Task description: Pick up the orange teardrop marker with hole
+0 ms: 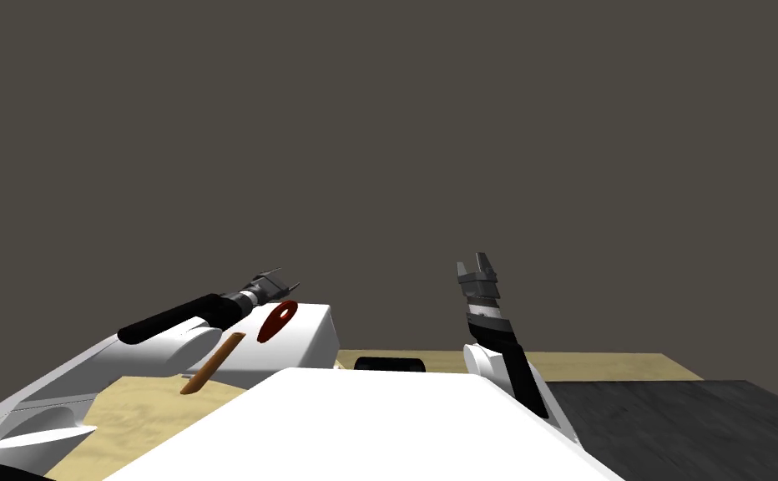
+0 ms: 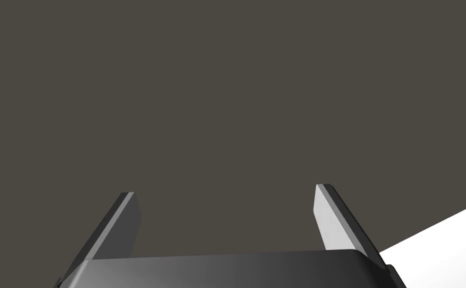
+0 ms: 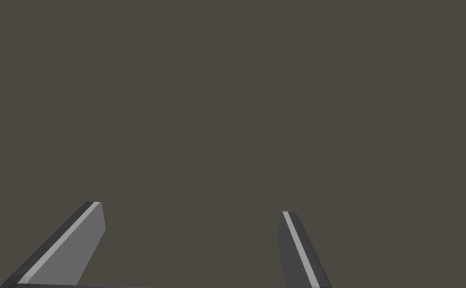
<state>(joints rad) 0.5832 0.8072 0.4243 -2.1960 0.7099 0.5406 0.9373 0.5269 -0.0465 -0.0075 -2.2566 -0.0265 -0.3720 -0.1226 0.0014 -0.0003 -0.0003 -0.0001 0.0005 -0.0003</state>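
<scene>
The teardrop marker [image 1: 277, 321] is a deep brick red leaning to orange, against the plain white bench [image 1: 316, 330]. The stick [image 1: 212, 363] is a paler orange-brown. The floor [image 1: 141, 409] is light tan with a faint wood grain, and the other stretch of floor [image 1: 679, 426] is charcoal with streaky grain. The cylinder [image 1: 389, 364] is black. The wall [image 1: 379, 125] is a flat grey-brown. The left jaws and right jaws are light to mid grey blades on dark bodies.

Our left gripper [image 1: 277, 282] reaches out low and forward, fingers spread wide, and our right gripper [image 1: 479, 265] points upward, fingers apart too.
</scene>
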